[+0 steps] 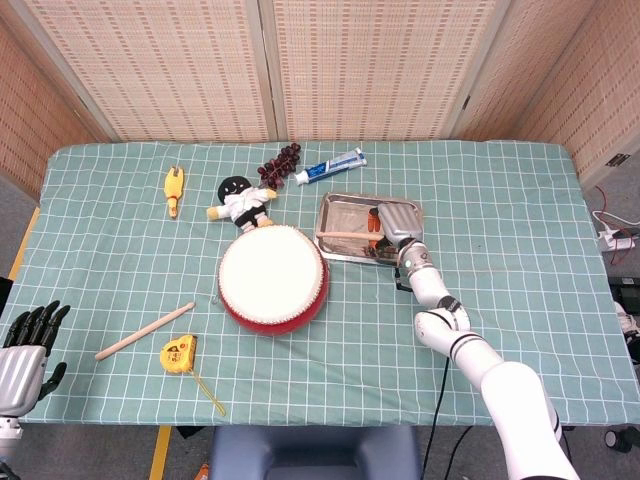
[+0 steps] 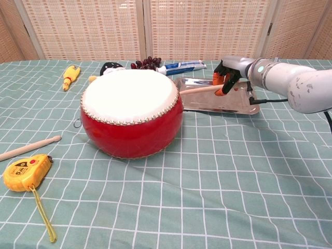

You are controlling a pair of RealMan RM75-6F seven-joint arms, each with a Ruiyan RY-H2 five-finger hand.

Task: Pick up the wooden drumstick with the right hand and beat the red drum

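Only head view shows the left hand point(image 1: 25, 345), empty.

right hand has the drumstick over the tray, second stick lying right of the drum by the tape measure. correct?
Not quite. The second stick lies left of the red drum, not right; the head view shows it beside the tape measure. The rest holds: the right hand holds the drumstick over the tray.
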